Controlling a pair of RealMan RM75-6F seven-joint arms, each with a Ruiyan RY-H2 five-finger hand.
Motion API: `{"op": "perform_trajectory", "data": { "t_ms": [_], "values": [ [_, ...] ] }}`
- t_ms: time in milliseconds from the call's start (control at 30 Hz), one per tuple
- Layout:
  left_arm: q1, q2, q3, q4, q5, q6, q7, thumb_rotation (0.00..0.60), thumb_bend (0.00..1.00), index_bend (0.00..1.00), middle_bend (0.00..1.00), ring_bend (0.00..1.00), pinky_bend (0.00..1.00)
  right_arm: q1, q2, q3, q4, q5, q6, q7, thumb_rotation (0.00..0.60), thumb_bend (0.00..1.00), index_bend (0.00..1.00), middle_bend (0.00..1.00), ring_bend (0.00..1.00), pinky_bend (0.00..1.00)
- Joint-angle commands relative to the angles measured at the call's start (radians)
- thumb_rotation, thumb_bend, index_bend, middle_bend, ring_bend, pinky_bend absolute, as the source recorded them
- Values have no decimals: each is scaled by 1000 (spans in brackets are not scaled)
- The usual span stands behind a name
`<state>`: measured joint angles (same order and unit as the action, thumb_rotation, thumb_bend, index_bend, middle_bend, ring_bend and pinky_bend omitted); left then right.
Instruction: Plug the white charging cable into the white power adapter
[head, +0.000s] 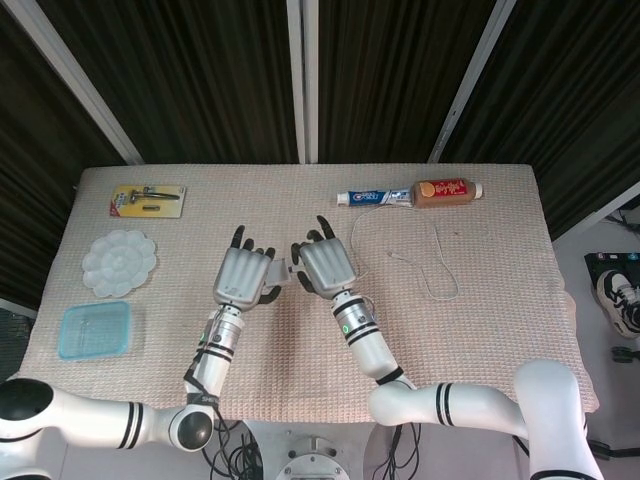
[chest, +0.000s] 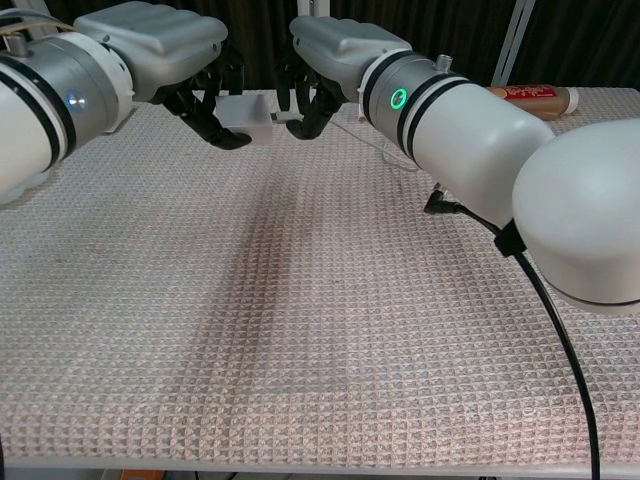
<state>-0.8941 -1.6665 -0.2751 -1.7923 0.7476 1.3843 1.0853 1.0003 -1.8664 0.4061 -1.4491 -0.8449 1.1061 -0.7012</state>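
Note:
My left hand (head: 240, 277) (chest: 170, 45) holds the white power adapter (chest: 246, 113) (head: 276, 270) above the mat, left of centre. My right hand (head: 325, 265) (chest: 335, 45) pinches the plug end of the white charging cable (chest: 283, 120), whose tip meets the adapter's right face. Whether the plug is seated inside I cannot tell. The rest of the white charging cable (head: 438, 250) trails in a loop across the mat to the right.
A toothpaste tube (head: 374, 198) and a brown bottle (head: 447, 188) lie at the back right. At the left are a carded tool pack (head: 147, 200), a white flower-shaped palette (head: 118, 262) and a blue lidded box (head: 95, 329). The woven mat (chest: 320, 330) covers the table.

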Motion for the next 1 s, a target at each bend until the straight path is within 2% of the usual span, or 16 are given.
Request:
{"op": "perform_trajectory", "data": {
  "t_ms": [33, 1000],
  "values": [
    [-5, -2, 1, -1, -6, 5, 6, 423, 243, 500, 527, 289, 117, 3, -2, -1, 1, 3, 3, 0, 600, 352, 658, 551, 252, 0],
    [-37, -40, 0, 42, -37, 21, 2, 428, 242, 500, 530, 290, 120, 20, -35, 16, 8, 75, 5, 62, 600, 346, 660, 542, 252, 0]
  ]
}}
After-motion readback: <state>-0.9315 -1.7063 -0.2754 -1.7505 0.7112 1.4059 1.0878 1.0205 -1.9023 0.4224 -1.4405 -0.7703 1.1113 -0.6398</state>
